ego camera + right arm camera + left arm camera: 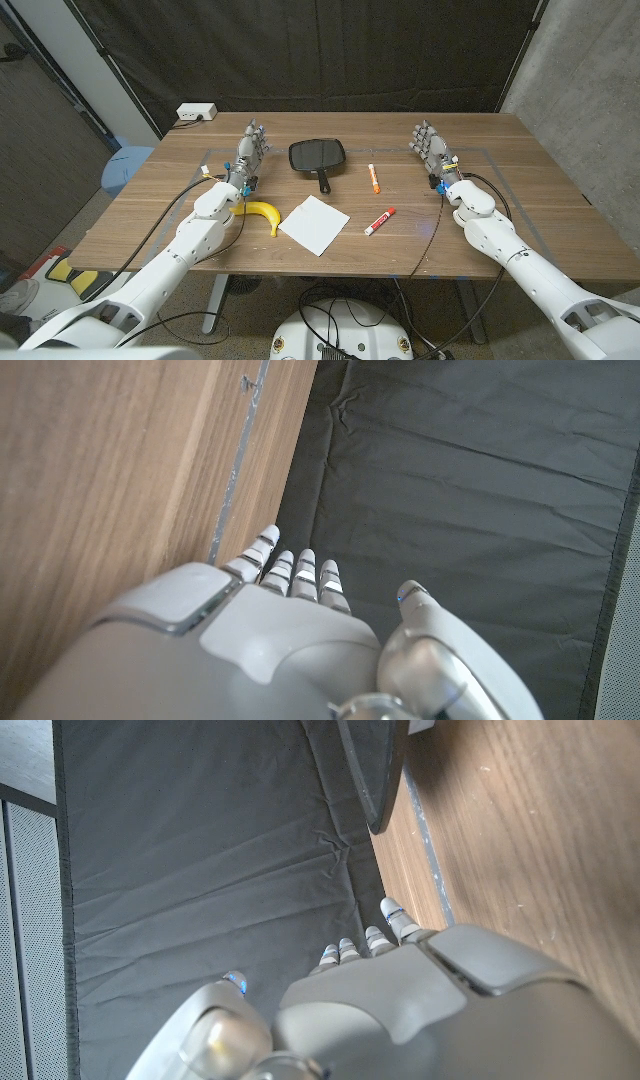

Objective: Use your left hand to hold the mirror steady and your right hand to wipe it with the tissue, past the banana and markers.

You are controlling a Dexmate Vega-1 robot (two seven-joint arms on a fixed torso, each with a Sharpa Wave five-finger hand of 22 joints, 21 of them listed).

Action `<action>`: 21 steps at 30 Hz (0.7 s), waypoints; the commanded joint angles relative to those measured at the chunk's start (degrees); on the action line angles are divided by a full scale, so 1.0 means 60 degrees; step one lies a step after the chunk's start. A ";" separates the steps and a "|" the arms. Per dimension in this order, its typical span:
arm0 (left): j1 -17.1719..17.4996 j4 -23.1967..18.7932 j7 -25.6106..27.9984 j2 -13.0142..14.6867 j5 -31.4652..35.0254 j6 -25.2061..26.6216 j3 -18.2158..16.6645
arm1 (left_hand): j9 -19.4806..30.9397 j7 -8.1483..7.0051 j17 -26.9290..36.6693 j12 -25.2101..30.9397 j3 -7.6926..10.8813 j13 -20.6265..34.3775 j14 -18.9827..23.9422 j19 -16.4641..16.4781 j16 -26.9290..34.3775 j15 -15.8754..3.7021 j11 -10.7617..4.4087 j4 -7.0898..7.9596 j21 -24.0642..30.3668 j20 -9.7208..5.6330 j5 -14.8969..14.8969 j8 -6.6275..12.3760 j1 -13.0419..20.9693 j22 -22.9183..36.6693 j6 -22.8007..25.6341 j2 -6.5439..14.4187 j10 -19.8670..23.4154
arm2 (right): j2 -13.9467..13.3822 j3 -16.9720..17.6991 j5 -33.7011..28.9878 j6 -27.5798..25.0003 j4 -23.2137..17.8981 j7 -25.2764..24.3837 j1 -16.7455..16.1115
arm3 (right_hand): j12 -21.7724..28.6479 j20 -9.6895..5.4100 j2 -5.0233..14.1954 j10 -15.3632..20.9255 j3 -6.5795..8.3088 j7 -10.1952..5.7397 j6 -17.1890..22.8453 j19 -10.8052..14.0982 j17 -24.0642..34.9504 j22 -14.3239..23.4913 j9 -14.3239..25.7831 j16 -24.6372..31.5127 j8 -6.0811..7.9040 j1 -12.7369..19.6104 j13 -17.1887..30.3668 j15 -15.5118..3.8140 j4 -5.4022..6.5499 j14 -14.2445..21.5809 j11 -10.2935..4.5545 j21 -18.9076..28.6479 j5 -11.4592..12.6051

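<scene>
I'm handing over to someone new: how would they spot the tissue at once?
Start at the wooden table and find the black hand mirror near its far middle. The tissue lies just nearer than the mirror's handle, between the banana and a red marker. It is the only flat white square sheet.

text: none legible | labels: none legible | markings: too small

mirror (318,156): far middle of the table (520,215), handle toward the robot
tissue (314,224): before the mirror (banana (260,213) just left)
markers (372,178) (379,221): right of the tissue
</scene>
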 commanded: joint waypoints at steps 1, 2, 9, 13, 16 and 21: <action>0.0347 -0.0236 -0.0685 -0.1080 0.1431 0.0603 -0.1395 | 0.0033 -0.0074 0.0023 0.0049 -0.0017 0.0041 -0.2300 -0.1992 0.0068 -0.0388 -0.0057 0.0061 0.0060 -0.0425 0.0074 0.0081 -0.0021 0.0048 -0.2549 0.1172 -0.2146 | 0.0777 0.1139 -0.1124 -0.0608 -0.0372 0.0363 -0.0477 | 0.0040 -0.0469 0.0207 0.0062 0.0056 0.0182 -0.0043 0.0029 0.0015 0.0040 0.0040 0.0018 0.0012 0.0208 0.0044 0.0169 -0.0114 -0.0015 0.0101 0.0028 0.0028; 0.0370 -0.0256 -0.0739 -0.1168 0.1554 0.0636 -0.1498 | 0.0033 -0.0101 0.0023 0.0062 -0.0019 0.0042 -0.2282 -0.1980 0.0070 -0.0389 -0.0049 0.0059 0.0059 -0.0416 0.0078 0.0092 -0.0019 0.0048 -0.2512 0.1170 -0.2098 | 0.0848 0.1226 -0.1207 -0.0649 -0.0397 0.0381 -0.0506 | 0.0041 -0.0451 0.0183 0.0070 0.0054 0.0191 -0.0041 0.0034 0.0013 0.0038 0.0040 0.0016 0.0012 0.0224 0.0045 0.0185 -0.0134 -0.0008 0.0112 0.0025 0.0024; 0.0465 -0.0358 -0.1118 -0.1682 0.2179 0.0868 -0.2094 | 0.0035 -0.0139 0.0023 0.0082 -0.0023 0.0044 -0.2174 -0.1907 0.0093 -0.0326 0.0044 0.0049 0.0071 -0.0367 0.0090 0.0113 -0.0007 0.0047 -0.2423 0.1159 -0.1993 | 0.1204 0.1717 -0.1678 -0.0873 -0.0583 0.0541 -0.0676 | 0.0039 -0.0410 0.0097 0.0103 0.0059 0.0214 -0.0026 0.0058 0.0007 0.0032 0.0040 0.0012 0.0017 0.0324 0.0045 0.0240 -0.0239 0.0046 0.0164 0.0001 0.0007; 0.0497 -0.0410 -0.1319 -0.1893 0.2434 0.0987 -0.2336 | 0.0037 -0.0156 0.0023 0.0095 -0.0025 0.0047 -0.2104 -0.1832 0.0104 -0.0273 0.0115 0.0039 0.0088 -0.0316 0.0097 0.0142 0.0004 0.0045 -0.2315 0.1148 -0.1921 | 0.1338 0.1914 -0.1913 -0.0975 -0.0717 0.0547 -0.0775 | 0.0049 -0.0384 0.0070 0.0153 0.0067 0.0231 0.0002 0.0092 0.0005 0.0031 0.0041 0.0010 0.0026 0.0382 0.0046 0.0281 -0.0296 0.0081 0.0195 -0.0005 -0.0002; 0.0523 -0.0450 -0.1444 -0.2027 0.2597 0.1060 -0.2483 | 0.0039 -0.0158 0.0023 0.0108 -0.0026 0.0048 -0.2050 -0.1788 0.0113 -0.0261 0.0179 0.0033 0.0096 -0.0290 0.0101 0.0154 0.0012 0.0044 -0.2257 0.1141 -0.1861 | 0.1432 0.2031 -0.2049 -0.1017 -0.0777 0.0561 -0.0831 | 0.0055 -0.0365 0.0057 0.0186 0.0073 0.0233 0.0019 0.0117 0.0005 0.0032 0.0042 0.0011 0.0031 0.0420 0.0047 0.0303 -0.0332 0.0108 0.0208 -0.0008 -0.0009; 0.0563 -0.0533 -0.1580 -0.2193 0.2866 0.1143 -0.2671 | 0.0042 -0.0197 0.0023 0.0137 -0.0029 0.0052 -0.1925 -0.1696 0.0133 -0.0178 0.0258 0.0020 0.0111 -0.0241 0.0109 0.0183 0.0031 0.0040 -0.2123 0.1125 -0.1723 | 0.1559 0.2183 -0.2218 -0.1037 -0.0844 0.0603 -0.0900 | 0.0060 -0.0359 0.0046 0.0219 0.0081 0.0230 0.0051 0.0147 0.0006 0.0032 0.0043 0.0015 0.0040 0.0465 0.0047 0.0311 -0.0375 0.0153 0.0234 -0.0012 -0.0019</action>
